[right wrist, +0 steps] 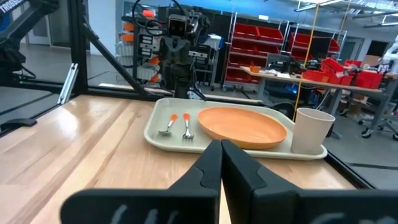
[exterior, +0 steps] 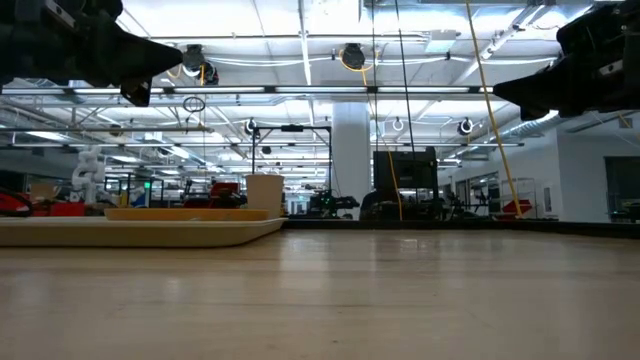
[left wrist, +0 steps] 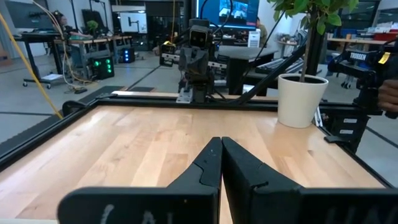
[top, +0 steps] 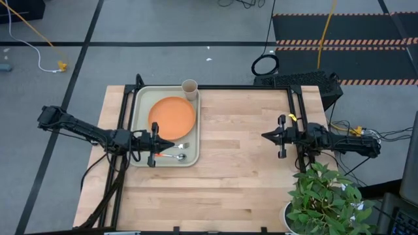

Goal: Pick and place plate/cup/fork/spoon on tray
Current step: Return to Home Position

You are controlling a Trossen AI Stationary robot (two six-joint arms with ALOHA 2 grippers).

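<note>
The pale tray (top: 140, 124) lies at the table's far left. On it are the orange plate (top: 172, 117), the beige cup (top: 189, 89) upright in its far right corner, and the fork (top: 182, 146) and spoon (top: 177, 157) side by side in its near right part. The right wrist view shows all of them: tray (right wrist: 155, 134), plate (right wrist: 241, 126), cup (right wrist: 309, 130), fork (right wrist: 186, 127), spoon (right wrist: 166, 128). My left gripper (top: 171, 145) is shut and empty, raised above the tray's near part (left wrist: 221, 142). My right gripper (top: 264, 136) is shut and empty over the table's right half (right wrist: 221, 144).
A potted plant (top: 323, 196) in a white pot (left wrist: 301, 99) stands at the table's near right corner. Bare wood lies between the tray and my right gripper. A black frame (top: 241, 87) runs along the table's far edge. A person's hand (left wrist: 388, 93) shows beyond the table.
</note>
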